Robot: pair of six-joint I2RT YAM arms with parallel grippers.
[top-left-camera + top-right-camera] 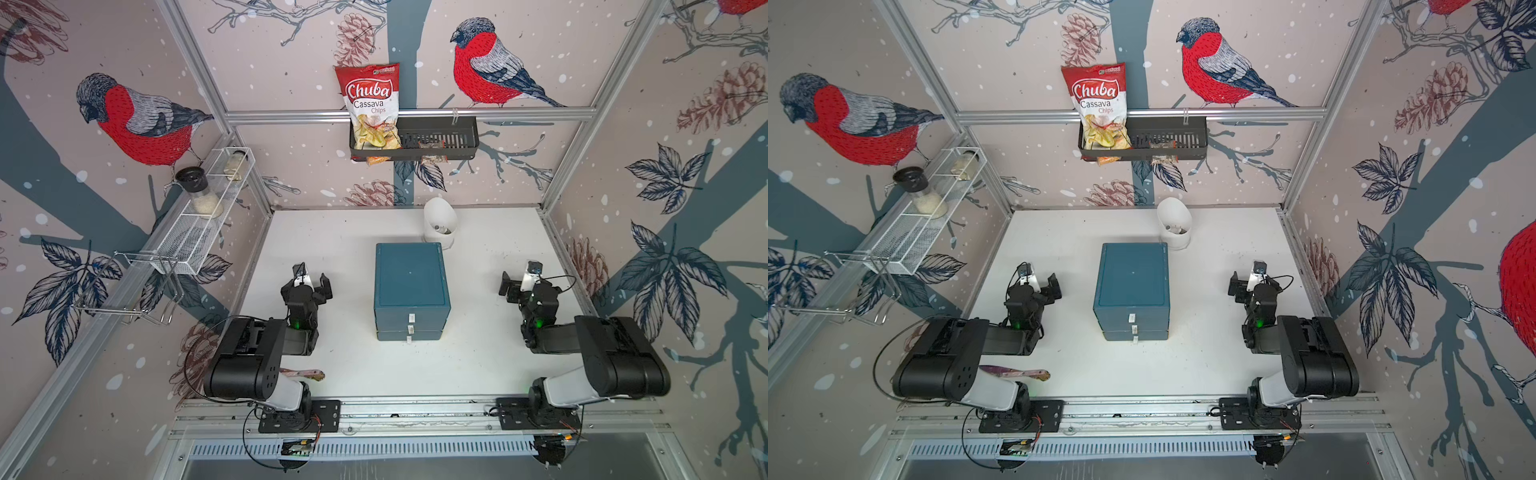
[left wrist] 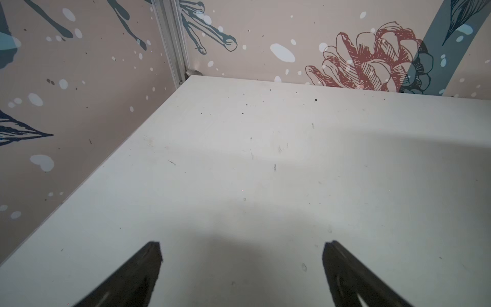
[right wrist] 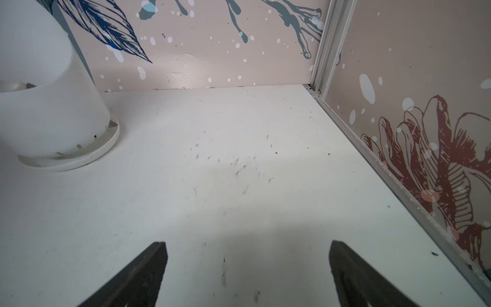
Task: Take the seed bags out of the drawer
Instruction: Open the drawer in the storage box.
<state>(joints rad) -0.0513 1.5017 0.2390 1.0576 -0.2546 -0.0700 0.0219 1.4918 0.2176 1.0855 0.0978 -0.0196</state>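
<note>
A blue drawer unit (image 1: pixel 411 282) (image 1: pixel 1133 282) stands mid-table with three stacked drawers, all pushed in, so their insides are hidden. One flat purple-pink seed bag (image 1: pixel 307 374) (image 1: pixel 1017 372) lies on the table near the front, partly under my left arm. My left gripper (image 1: pixel 311 276) (image 1: pixel 1040 278) (image 2: pixel 241 247) hovers open and empty over bare table, left of the drawer unit. My right gripper (image 1: pixel 519 276) (image 1: pixel 1246 276) (image 3: pixel 247 247) is open and empty to the unit's right.
A white pot (image 1: pixel 440 222) (image 3: pixel 50 106) sits behind the drawer unit. On the back wall a black basket (image 1: pixel 457 137) holds a Chuba chips bag (image 1: pixel 370 104) and small snack packets. A white wire rack (image 1: pixel 199 232) with jars hangs on the left wall.
</note>
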